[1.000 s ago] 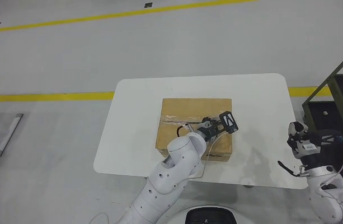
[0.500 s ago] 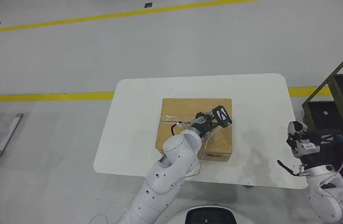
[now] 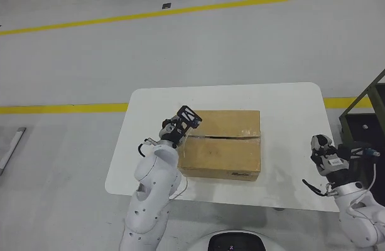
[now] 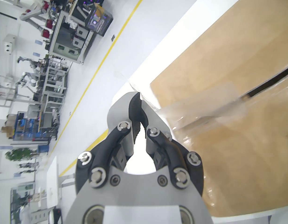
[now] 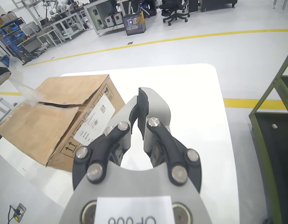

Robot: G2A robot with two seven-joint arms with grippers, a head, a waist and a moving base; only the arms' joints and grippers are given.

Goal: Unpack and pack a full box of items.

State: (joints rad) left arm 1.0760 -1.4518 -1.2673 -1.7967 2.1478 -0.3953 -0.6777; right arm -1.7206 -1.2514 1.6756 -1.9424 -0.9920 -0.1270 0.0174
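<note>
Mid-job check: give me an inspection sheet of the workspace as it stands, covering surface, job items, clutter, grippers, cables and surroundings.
surface: white table, the box standing mid-table.
job's things: cardboard box upright, top seam gaping a little; clear tape lifted off the seam, one end stuck to the box.
clutter: nothing seen.
grippers: left gripper shut on the tape, beside the box's far left corner; right gripper shut, empty, above the table, apart from the box.
cables: floor socket with a lead plugged in, beside the table.
surroundings: green metal frame beside the table; yellow floor lines; workbenches far behind.
</note>
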